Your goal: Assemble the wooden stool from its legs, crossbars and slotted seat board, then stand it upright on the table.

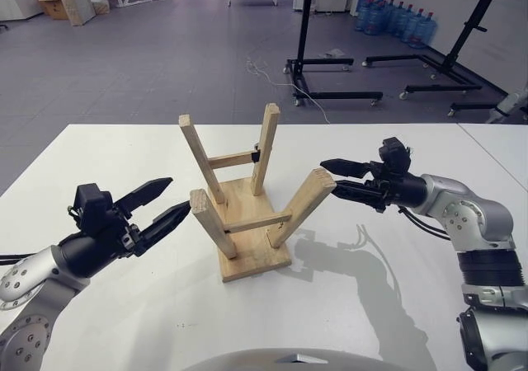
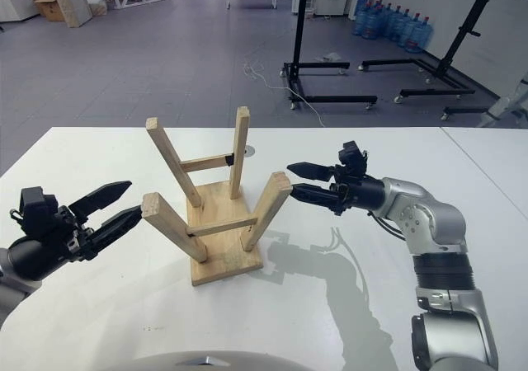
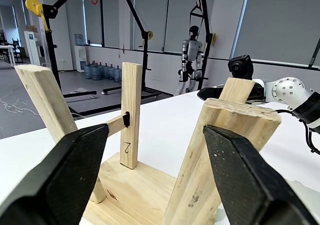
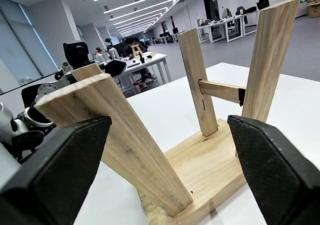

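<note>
The wooden stool lies upside down mid-table, its seat board flat and four legs pointing up. One crossbar joins the two far legs; another joins the two splayed near legs. My left gripper is open, its tips just short of the top of the near left leg. In the left wrist view that leg stands close ahead of the open left gripper. My right gripper is open at the top end of the near right leg; the right wrist view has this leg in front of the gripper.
The white table has bare surface all around the stool and a seam at the far right. Beyond the far edge, on the floor, stand black wheeled frames and water bottles.
</note>
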You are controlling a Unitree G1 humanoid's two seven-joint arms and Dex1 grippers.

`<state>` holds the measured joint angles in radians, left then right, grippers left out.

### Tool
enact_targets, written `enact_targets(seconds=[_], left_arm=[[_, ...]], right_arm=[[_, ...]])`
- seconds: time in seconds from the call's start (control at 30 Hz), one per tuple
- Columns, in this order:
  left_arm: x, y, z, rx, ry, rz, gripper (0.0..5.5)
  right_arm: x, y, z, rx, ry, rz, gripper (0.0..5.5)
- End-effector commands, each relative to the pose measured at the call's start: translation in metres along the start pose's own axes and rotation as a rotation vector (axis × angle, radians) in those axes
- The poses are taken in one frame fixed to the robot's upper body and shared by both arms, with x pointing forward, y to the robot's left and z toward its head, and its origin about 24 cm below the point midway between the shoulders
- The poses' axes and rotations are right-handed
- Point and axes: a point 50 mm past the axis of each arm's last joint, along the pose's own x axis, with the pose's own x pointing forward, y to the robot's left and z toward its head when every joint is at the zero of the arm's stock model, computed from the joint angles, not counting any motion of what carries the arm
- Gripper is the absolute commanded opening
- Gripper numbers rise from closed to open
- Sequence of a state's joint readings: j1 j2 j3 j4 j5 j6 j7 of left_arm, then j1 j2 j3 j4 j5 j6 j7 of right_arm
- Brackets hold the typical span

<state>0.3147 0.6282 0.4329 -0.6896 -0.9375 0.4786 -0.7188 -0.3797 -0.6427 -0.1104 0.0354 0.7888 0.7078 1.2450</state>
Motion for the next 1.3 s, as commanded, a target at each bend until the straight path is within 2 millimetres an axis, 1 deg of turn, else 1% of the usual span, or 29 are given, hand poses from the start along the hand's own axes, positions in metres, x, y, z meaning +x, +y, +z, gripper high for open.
enact_targets(seconds=[0.03, 0.13, 0.27, 0.37, 0.57, 0.63, 0.7, 0.8, 0.87, 1.0, 1.07, 1.23, 1.3], left_arm=[[0.012, -0.004, -0.001, -0.014, 0.020, -0.072, 3.45], [0.018, -0.007, -0.003, -0.016, 0.028, -0.101, 3.45], [0.032, -0.017, -0.005, -0.019, 0.036, -0.158, 3.45], [0.040, -0.022, -0.009, -0.029, 0.051, -0.187, 3.45], [0.050, -0.026, -0.007, -0.025, 0.049, -0.234, 3.45], [0.050, -0.021, -0.010, -0.020, 0.067, -0.205, 3.45], [0.045, -0.012, -0.012, -0.009, 0.083, -0.147, 3.45], [0.037, 0.004, -0.014, 0.016, 0.091, -0.027, 3.45], [0.031, 0.014, -0.013, 0.024, 0.091, 0.043, 3.45], [0.022, 0.025, -0.009, 0.034, 0.087, 0.108, 3.45], [0.017, 0.035, -0.003, 0.052, 0.083, 0.159, 3.45], [0.018, 0.053, 0.011, 0.107, 0.066, 0.214, 3.45], [0.020, 0.059, 0.018, 0.124, 0.036, 0.229, 3.45]], right_arm=[[0.006, 0.008, -0.001, 0.009, 0.004, 0.061, 4.29], [0.009, 0.009, -0.002, 0.009, 0.017, 0.068, 4.29], [0.015, 0.009, -0.004, 0.001, 0.032, 0.076, 4.29], [0.022, 0.010, -0.006, -0.005, 0.052, 0.096, 4.29], [0.033, 0.010, -0.011, -0.015, 0.069, 0.112, 4.29], [0.033, 0.009, -0.019, -0.018, 0.113, 0.100, 4.29], [0.027, 0.006, -0.027, -0.031, 0.157, 0.060, 4.29], [0.018, -0.001, -0.031, -0.052, 0.168, -0.036, 4.29], [0.014, -0.005, -0.031, -0.063, 0.142, -0.092, 4.29], [0.009, -0.004, -0.032, -0.110, 0.084, -0.190, 4.29], [0.002, -0.005, -0.033, -0.147, 0.076, -0.251, 4.29], [-0.015, -0.006, -0.030, -0.190, 0.103, -0.316, 4.29], [-0.019, -0.011, -0.021, -0.216, 0.073, -0.351, 4.29]])
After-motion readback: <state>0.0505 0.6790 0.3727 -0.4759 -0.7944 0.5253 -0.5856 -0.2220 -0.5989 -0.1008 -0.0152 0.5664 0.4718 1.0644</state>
